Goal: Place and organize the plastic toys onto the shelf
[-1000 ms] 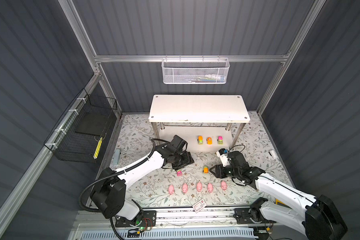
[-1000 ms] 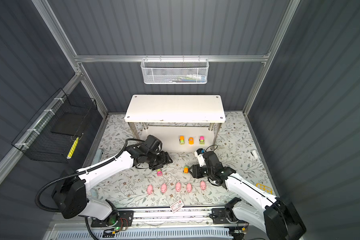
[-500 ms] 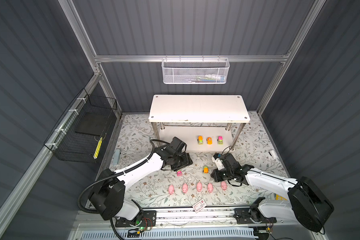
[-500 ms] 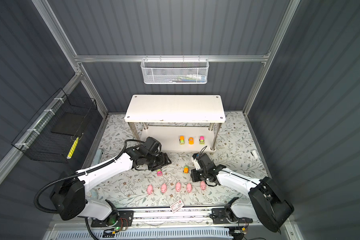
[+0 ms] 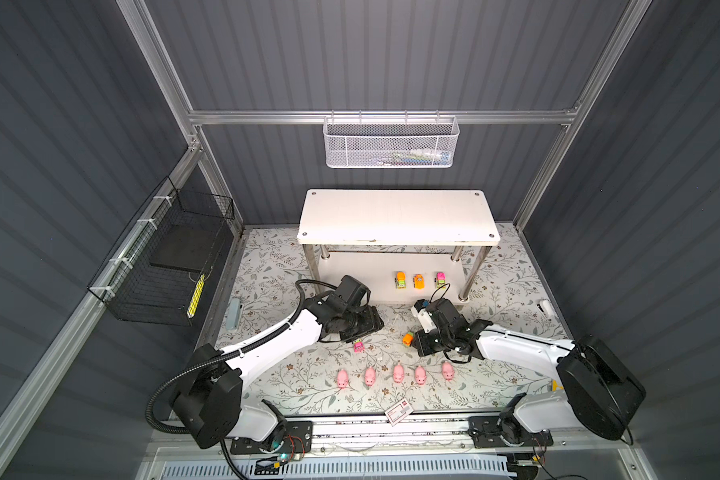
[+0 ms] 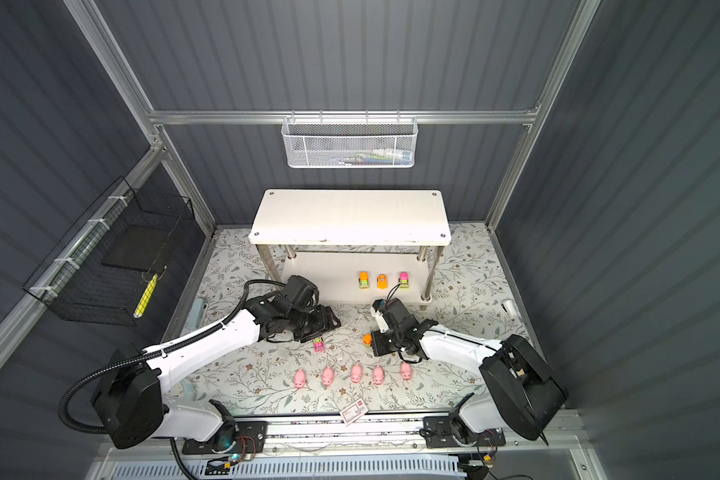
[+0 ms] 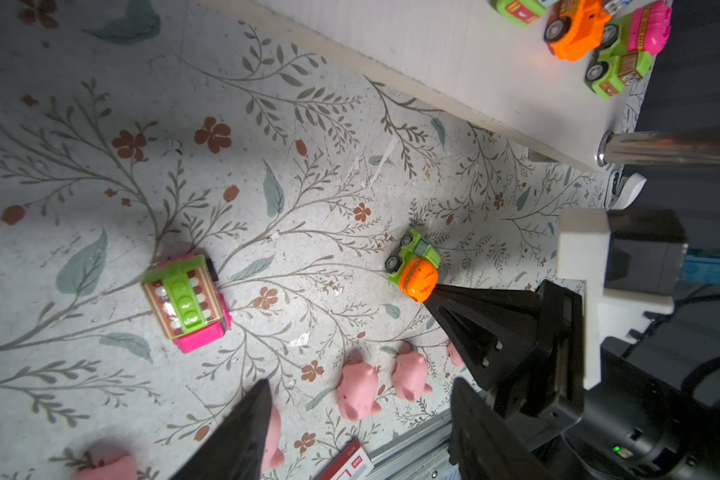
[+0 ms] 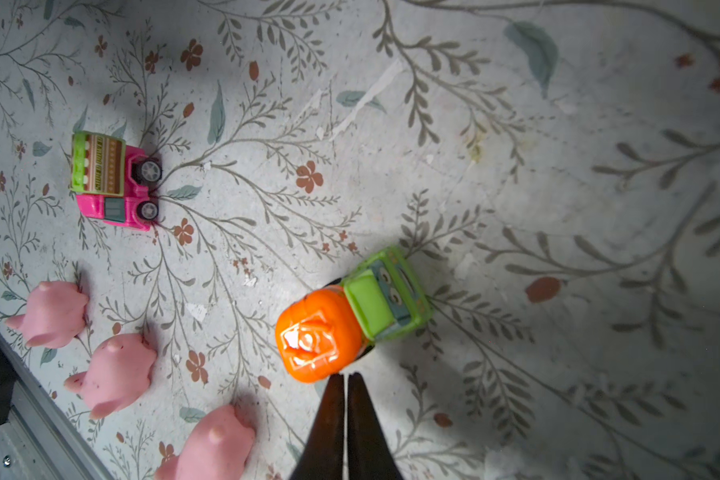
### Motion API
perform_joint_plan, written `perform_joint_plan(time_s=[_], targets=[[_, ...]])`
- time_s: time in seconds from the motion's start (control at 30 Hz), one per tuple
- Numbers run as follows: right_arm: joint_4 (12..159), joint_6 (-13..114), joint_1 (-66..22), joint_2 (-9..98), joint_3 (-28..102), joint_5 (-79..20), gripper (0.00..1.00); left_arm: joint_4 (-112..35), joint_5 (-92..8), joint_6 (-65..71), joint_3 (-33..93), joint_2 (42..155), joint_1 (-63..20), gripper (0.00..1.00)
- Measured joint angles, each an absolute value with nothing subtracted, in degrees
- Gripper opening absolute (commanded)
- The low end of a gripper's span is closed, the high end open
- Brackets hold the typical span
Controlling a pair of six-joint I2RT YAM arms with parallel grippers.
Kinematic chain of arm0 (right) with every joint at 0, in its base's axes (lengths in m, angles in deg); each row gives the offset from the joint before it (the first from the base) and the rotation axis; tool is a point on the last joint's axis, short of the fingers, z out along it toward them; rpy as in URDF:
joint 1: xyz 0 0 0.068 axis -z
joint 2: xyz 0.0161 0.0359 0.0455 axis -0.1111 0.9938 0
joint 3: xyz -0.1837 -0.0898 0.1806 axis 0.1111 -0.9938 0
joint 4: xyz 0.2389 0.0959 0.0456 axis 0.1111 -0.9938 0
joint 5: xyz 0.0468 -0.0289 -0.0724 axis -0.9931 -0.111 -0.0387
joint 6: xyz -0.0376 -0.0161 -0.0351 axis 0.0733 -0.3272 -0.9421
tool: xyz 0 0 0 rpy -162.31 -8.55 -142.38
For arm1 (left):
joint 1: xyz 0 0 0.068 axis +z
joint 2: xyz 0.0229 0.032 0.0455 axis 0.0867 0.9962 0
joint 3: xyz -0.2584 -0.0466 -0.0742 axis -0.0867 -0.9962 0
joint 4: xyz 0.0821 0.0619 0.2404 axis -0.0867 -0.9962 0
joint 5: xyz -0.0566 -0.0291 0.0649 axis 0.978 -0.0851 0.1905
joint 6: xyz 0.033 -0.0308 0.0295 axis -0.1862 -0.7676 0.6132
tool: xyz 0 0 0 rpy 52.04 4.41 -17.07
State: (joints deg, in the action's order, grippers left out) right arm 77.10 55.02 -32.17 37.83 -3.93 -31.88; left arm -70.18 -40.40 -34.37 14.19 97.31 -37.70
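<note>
worktop (image 8: 516, 166) pale with grey-green sprigs and rust flowers. pigs (image 8: 115, 374) pink. mixer truck (image 8: 350, 320) orange and lime. box truck (image 8: 109, 183) pink, roof lime, striped. shelf (image 7: 433, 62) white.

Pig (image 7: 102, 468) cut off in left wrist view.

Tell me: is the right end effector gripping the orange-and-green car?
No, the right end effector is shut empty, its tips just beside the orange-and-green car.
</note>
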Motion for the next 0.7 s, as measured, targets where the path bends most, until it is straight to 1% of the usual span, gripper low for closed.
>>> perform_joint_plan(time_s=[0.4, 0.53, 0.6, 0.67, 0.7], targets=[[76.7, 54.3, -34.4, 40.8, 1.2, -31.9, 0.11, -69.7, -40.5, -33.9, 12.8, 97.0, -37.2, 0.68], [76.2, 53.8, -34.5, 38.7, 0.8, -32.1, 0.15, -69.7, -40.5, -33.8, 12.0, 96.7, -37.2, 0.68], [76.1, 53.4, -34.5, 36.6, 0.2, -32.2, 0.19, -69.5, -40.5, -33.8, 11.7, 96.7, -37.2, 0.68], [76.2, 53.4, -34.5, 34.4, -0.6, -32.1, 0.3, -69.4, -40.5, -33.8, 11.3, 96.6, -37.2, 0.68], [76.2, 53.1, -34.5, 33.7, -1.0, -32.0, 0.34, -69.3, -40.4, -33.8, 11.1, 96.6, -37.2, 0.68]])
